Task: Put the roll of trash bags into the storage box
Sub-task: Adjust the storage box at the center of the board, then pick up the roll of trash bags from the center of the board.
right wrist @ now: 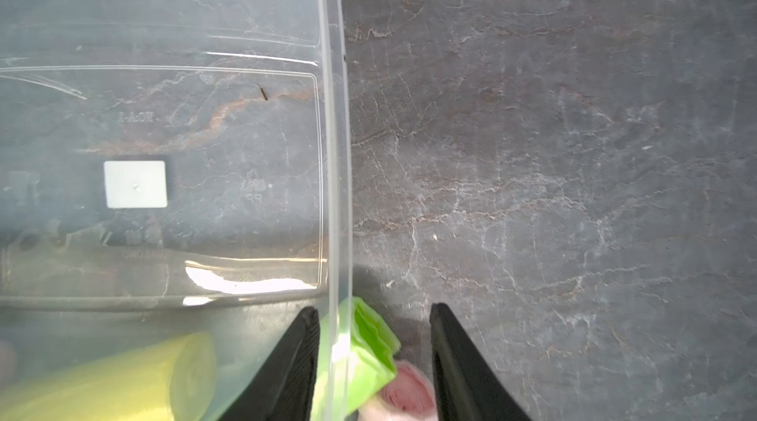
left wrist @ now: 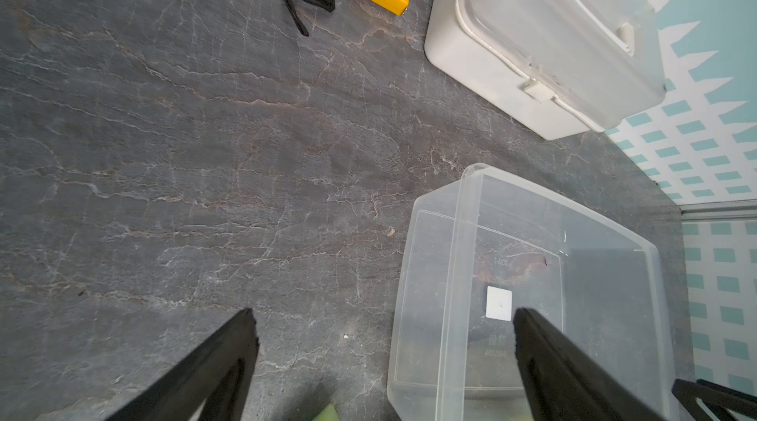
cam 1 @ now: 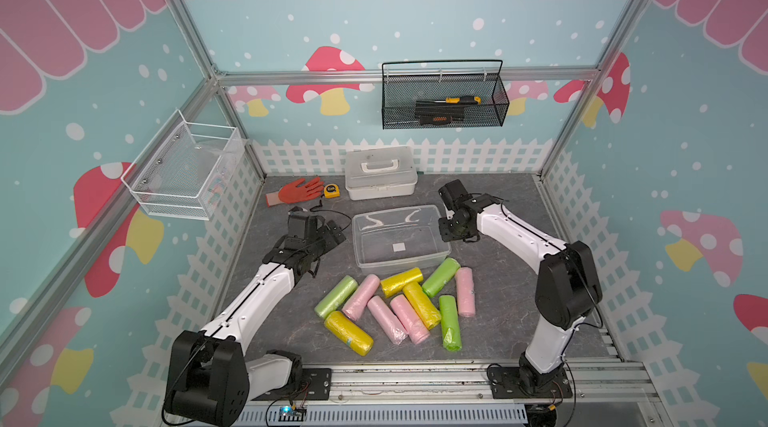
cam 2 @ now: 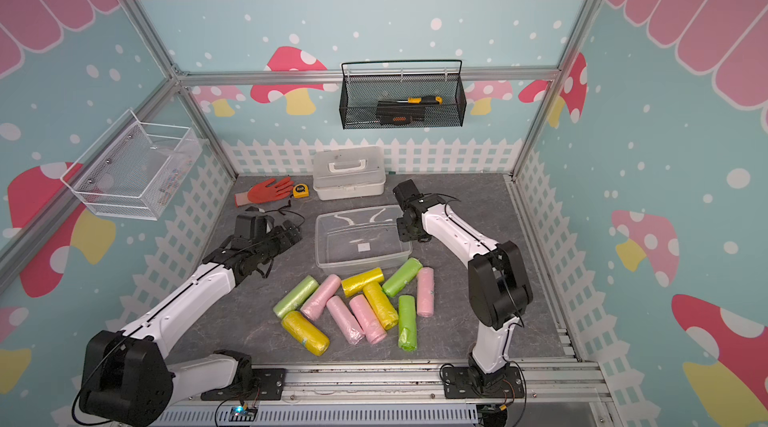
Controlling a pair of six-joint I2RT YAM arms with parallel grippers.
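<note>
The rolls of trash bags (cam 1: 422, 304) lie on the table (cam 1: 519, 204), 10 of them in a loose heap just beside the near wall of the storage box (cam 1: 399, 263). None is inside; the box is empty.

The right gripper (right wrist: 375, 310) hangs above the box's right wall. Its pincer is partly spread and pinches nothing. The left gripper (left wrist: 383, 316) is spread wide and empty, on the other side of the box.

I judge the step in hand is the reach for 1 roll. The green roll (right wrist: 368, 341) by the box corner looks nearest to the right gripper. It is better to spread the jaws more, come down across the roll's middle and close gently.

The rolls are soft cylinders in thin, glossy film, green, pink and yellow, so they may squash or roll away. The box is stiff clear plastic with rounded corners and a white sticker (right wrist: 135, 184) on its floor.
</note>
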